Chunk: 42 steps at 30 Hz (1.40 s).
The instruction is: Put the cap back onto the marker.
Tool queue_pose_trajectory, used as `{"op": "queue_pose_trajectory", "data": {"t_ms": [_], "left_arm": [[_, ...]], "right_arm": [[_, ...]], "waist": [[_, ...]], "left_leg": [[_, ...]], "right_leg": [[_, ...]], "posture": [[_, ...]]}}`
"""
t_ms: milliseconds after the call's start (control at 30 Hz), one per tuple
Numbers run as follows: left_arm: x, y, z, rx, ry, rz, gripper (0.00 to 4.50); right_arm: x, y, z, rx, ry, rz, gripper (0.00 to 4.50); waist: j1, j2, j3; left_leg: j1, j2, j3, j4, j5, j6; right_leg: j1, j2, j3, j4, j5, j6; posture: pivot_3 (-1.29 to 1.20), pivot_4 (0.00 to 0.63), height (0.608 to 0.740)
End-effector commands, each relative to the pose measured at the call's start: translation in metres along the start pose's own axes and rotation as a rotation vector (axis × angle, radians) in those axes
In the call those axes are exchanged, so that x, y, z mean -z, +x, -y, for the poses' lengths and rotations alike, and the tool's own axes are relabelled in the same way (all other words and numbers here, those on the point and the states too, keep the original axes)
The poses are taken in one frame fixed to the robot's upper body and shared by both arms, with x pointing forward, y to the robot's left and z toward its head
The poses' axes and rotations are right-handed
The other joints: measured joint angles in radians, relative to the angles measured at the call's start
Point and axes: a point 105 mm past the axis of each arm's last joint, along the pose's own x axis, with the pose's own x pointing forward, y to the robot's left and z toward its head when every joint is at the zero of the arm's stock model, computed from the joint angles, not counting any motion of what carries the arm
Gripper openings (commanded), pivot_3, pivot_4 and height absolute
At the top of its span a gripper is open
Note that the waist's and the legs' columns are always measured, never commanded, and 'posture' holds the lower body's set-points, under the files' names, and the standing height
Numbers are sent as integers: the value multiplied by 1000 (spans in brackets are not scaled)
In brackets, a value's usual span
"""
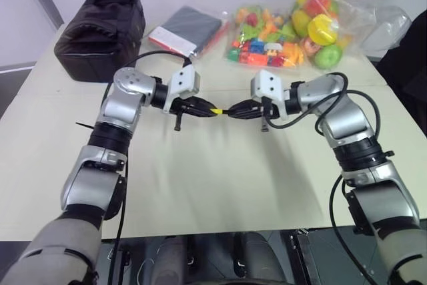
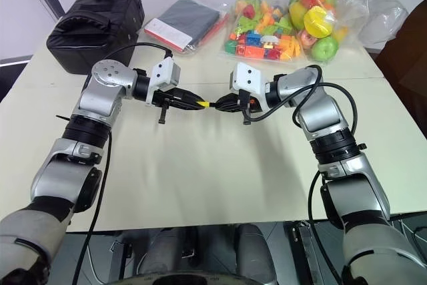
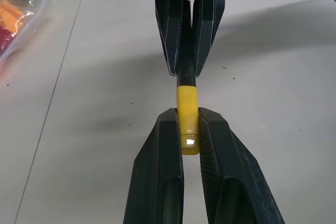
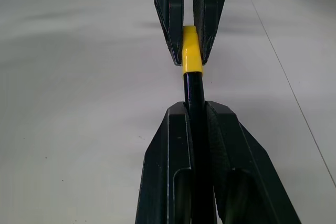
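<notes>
From the left eye view, a pale cream table fills the scene, with a light wall behind it and a dark strip of floor at its near edge. At the far side sit a black zipped bag with handles, a flat dark packet in clear wrap, a clear bag of toy blocks (many colours, jumbled) and a clear bag of toy fruit holding yellow, red and green pieces. Above the bare middle of the table the left gripper and the right gripper point at each other, tips nearly meeting. In the left wrist view, the left gripper's fingers are clenched on the yellow cap, whose far end sits over the black marker; the marker runs on into the opposite gripper. In the right wrist view, the right gripper's fingers are clamped on the marker's black barrel, and the cap at its far end lies between the other gripper's fingertips, all held above the table.
</notes>
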Motion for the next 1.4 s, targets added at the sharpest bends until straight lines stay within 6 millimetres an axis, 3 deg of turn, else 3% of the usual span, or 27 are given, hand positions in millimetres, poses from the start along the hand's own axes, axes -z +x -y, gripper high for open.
{"op": "queue_pose_trajectory", "data": {"t_ms": [33,467,600,767,933,1100,1267,1333,1400], "left_arm": [[-26,33,23,178,101,89,55],[-18,29,17,124,99,73,55],[-17,27,16,122,92,76,1811],[-9,16,1,28,120,22,4471],[-5,-36,-39,-239,70,11,4471],[12,-95,-52,-535,-21,48,4471],[37,-132,-38,-799,-164,133,4471],[49,-134,-23,-887,-236,162,4471],[59,-122,-2,-930,-324,181,4471]], "right_arm": [[-32,-8,18,112,-82,83,0],[-28,-8,17,114,-78,72,0],[-26,-8,17,114,-74,64,0],[-21,-10,17,119,-78,35,0],[-13,-18,17,144,-59,12,0],[13,-47,18,281,79,-3,0],[49,-75,8,449,216,-63,0],[67,-87,6,552,267,-102,0],[84,-96,8,664,321,-117,0]], "waist": [[0,0,0],[0,0,0],[3,0,0],[0,0,0],[-4,0,0],[1,0,0],[2,0,0],[1,0,0],[2,0,0]], "left_leg": [[0,0,0,0,0,0],[0,0,0,0,0,0],[0,0,0,0,0,0],[0,0,0,0,0,0],[0,0,0,0,0,0],[0,1,0,0,0,0],[0,0,0,0,0,0],[0,1,-2,0,0,0],[1,2,-3,0,0,0]], "right_leg": [[0,0,0,0,0,0],[0,0,0,0,0,0],[0,0,0,0,0,0],[0,0,0,0,0,0],[0,1,0,0,0,0],[0,1,0,0,0,0],[0,-2,0,0,0,0],[1,-2,0,0,0,0],[1,-2,1,0,0,0]], "posture": [[0,150,740],[0,150,740],[0,150,740],[0,150,740],[0,150,740],[0,150,740],[0,150,740],[0,150,740],[0,150,740]]}}
